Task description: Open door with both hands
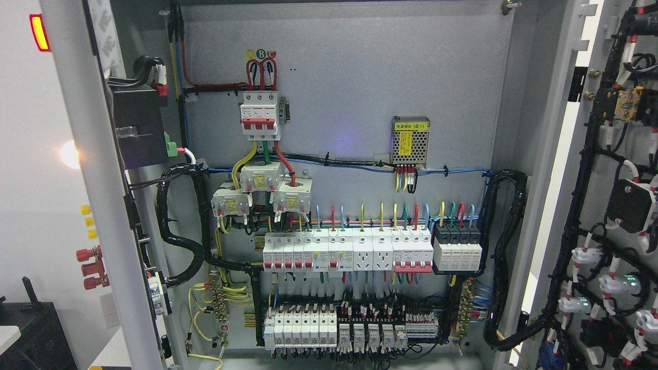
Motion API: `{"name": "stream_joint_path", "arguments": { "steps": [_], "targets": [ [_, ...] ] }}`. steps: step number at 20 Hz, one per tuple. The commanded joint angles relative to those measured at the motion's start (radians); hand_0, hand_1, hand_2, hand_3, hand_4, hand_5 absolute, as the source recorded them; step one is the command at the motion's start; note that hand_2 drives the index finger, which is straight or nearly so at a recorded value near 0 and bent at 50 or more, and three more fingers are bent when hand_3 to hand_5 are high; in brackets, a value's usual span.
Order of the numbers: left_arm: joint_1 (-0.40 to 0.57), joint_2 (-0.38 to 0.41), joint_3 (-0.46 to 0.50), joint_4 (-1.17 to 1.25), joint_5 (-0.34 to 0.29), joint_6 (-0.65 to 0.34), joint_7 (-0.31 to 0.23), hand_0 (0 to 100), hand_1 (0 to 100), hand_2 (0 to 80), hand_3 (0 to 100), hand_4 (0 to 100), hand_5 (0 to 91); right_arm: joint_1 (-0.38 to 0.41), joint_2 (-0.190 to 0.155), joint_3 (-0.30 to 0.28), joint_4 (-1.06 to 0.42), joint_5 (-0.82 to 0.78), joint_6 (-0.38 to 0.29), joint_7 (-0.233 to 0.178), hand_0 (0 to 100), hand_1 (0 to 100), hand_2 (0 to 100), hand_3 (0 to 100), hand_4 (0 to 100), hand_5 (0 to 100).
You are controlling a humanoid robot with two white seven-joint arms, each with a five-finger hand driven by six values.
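The electrical cabinet stands wide open in the head view. Its left door [97,195] is swung out to the left, showing its grey edge and a black box mounted on its inner face. The right door [617,205] is swung out to the right, its inner side covered with black cable looms and white connectors. Between them the grey back panel [360,92] is fully exposed. Neither of my hands nor any arm shows in this view.
On the panel sit a red-and-white main breaker [260,115], a small meshed power supply [409,140], and rows of white breakers [349,252] and terminals [329,329]. A dark object [31,329] lies at the lower left outside the cabinet.
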Motion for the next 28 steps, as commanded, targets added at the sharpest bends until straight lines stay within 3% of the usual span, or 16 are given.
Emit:
{"name": "stream_joint_path", "arguments": {
  "steps": [1,19,28],
  "targets": [
    [0.0,0.0,0.0,0.0,0.0,0.0,-0.003,0,0,0.0,0,4,0.0,-0.004,0.007,0.019,-0.001,0.013,0.0,-0.001,0,0,0,0,0,0],
    [0.0,0.0,-0.001,0.0,-0.001,0.0,-0.002,0,0,0.0,0,4,0.0,-0.061,0.03,0.045,0.038,0.015,0.005,-0.001,0,0,0,0,0,0],
    [0.0,-0.002,0.0,0.0,0.0,0.0,-0.006,0,0,0.0,0,4,0.0,-0.079,0.068,0.062,0.05,0.036,0.005,-0.001,0,0,0,0,0,0]
  ]
}}
